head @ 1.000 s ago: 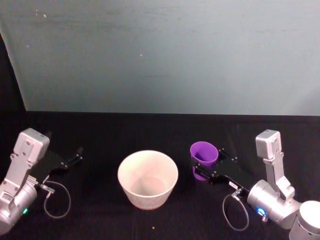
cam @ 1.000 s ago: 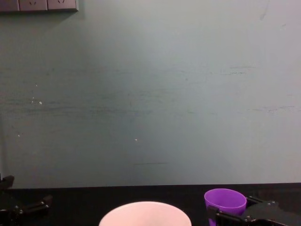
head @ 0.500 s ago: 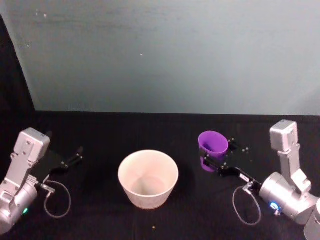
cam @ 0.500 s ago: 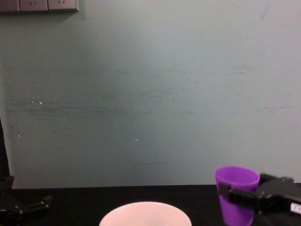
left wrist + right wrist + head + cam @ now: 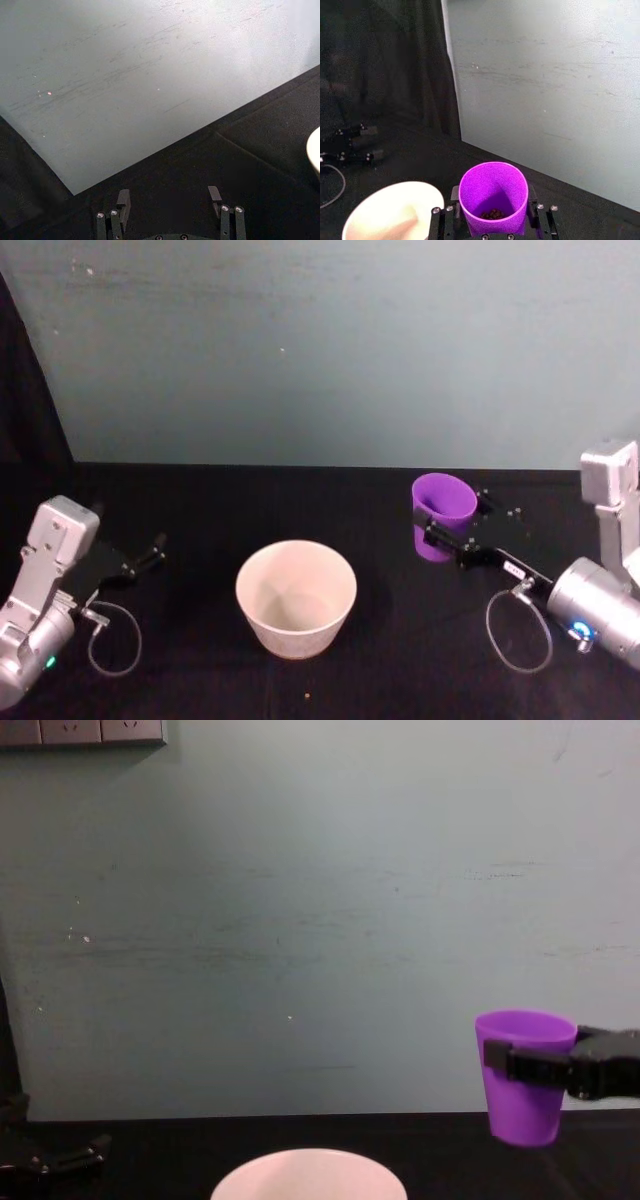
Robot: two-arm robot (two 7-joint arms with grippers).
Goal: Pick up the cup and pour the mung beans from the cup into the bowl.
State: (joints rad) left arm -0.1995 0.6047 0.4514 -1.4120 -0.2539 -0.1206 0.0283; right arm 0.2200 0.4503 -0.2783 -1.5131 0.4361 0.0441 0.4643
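Note:
My right gripper [image 5: 432,525] is shut on the purple cup [image 5: 443,508], holding it upright above the table, to the right of the white bowl [image 5: 296,585] and apart from it. In the chest view the cup [image 5: 523,1090] hangs clear of the table, higher than the bowl's rim [image 5: 308,1165]. The right wrist view looks down into the cup [image 5: 493,192], where dark mung beans [image 5: 492,214] lie at the bottom; the bowl [image 5: 390,210] is beside it, lower down. My left gripper [image 5: 150,558] rests open at the table's left, and the left wrist view shows its fingers [image 5: 123,199] spread over black cloth.
Black cloth [image 5: 200,510] covers the table, with a teal wall [image 5: 320,350] behind it. A cable loop [image 5: 115,640] hangs by the left arm and another [image 5: 520,630] by the right arm. A small speck [image 5: 306,697] lies in front of the bowl.
My right gripper has lifted the cup off the table and carried it up and to the right, away from the bowl. The left arm has stayed still.

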